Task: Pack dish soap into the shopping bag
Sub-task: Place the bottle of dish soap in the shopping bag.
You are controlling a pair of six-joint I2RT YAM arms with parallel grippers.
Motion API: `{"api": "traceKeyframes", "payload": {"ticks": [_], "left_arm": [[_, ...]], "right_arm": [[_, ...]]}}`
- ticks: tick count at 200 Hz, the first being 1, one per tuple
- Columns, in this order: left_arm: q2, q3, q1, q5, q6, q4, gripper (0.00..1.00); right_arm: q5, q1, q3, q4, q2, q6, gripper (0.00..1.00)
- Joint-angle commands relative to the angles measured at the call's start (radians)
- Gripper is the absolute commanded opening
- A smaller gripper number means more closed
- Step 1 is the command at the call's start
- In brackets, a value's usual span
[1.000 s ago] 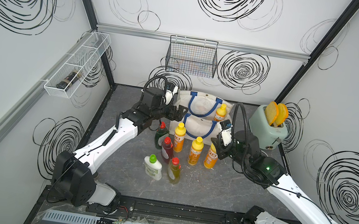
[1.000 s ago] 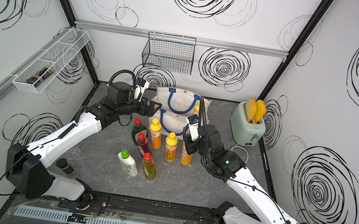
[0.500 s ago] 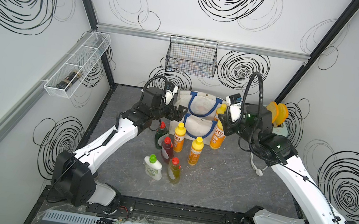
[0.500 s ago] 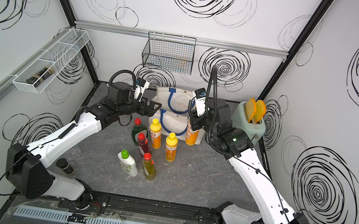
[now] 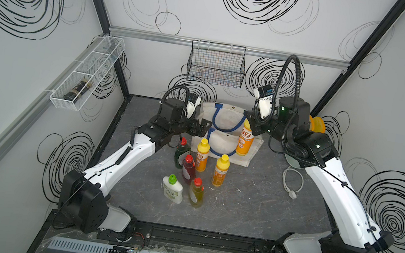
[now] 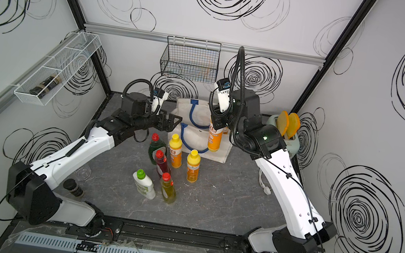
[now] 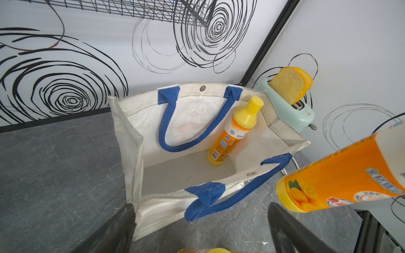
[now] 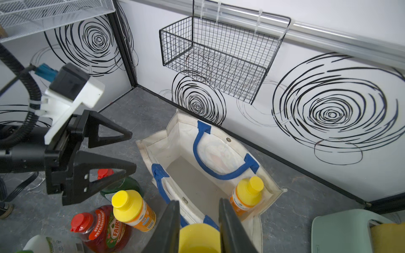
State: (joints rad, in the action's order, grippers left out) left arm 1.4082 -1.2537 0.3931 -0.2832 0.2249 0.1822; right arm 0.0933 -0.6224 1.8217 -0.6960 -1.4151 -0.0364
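Grey bench [image 5: 237, 209]: six bottles [image 5: 221, 170] standing | shopping bag [image 7: 129, 153]: one orange bottle [image 7: 232, 133] leaning inside (cap up) | right pincer [image 5: 249, 124]: clamped on second orange bottle [image 5: 245, 142] by bag's rim | left pincer [image 5: 204, 129]: wide, empty

Left arm [image 5: 119, 158] jaws spread; right arm [image 5: 344, 199] jaws clamped.
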Motion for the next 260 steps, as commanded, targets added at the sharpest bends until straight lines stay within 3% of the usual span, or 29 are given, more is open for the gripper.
{"api": "traceKeyframes", "payload": {"ticks": [1, 74, 139, 260], "left_arm": [[-0.002, 0.002, 0.006, 0.001, -0.013, -0.016, 0.96], [0.000, 0.001, 0.008, -0.002, -0.015, -0.015, 0.96], [-0.002, 0.002, 0.009, -0.002, -0.015, -0.015, 0.96], [0.000, 0.002, 0.012, -0.001, -0.017, -0.015, 0.96]], "right_arm": [[0.011, 0.012, 0.099, 0.082, -0.005, -0.032, 0.00], [-0.027, 0.062, 0.338, 0.069, -0.130, -0.069, 0.00], [-0.081, 0.135, 0.325, 0.171, -0.161, -0.071, 0.00], [-0.183, 0.219, 0.149, 0.309, -0.160, -0.029, 0.00]]}}
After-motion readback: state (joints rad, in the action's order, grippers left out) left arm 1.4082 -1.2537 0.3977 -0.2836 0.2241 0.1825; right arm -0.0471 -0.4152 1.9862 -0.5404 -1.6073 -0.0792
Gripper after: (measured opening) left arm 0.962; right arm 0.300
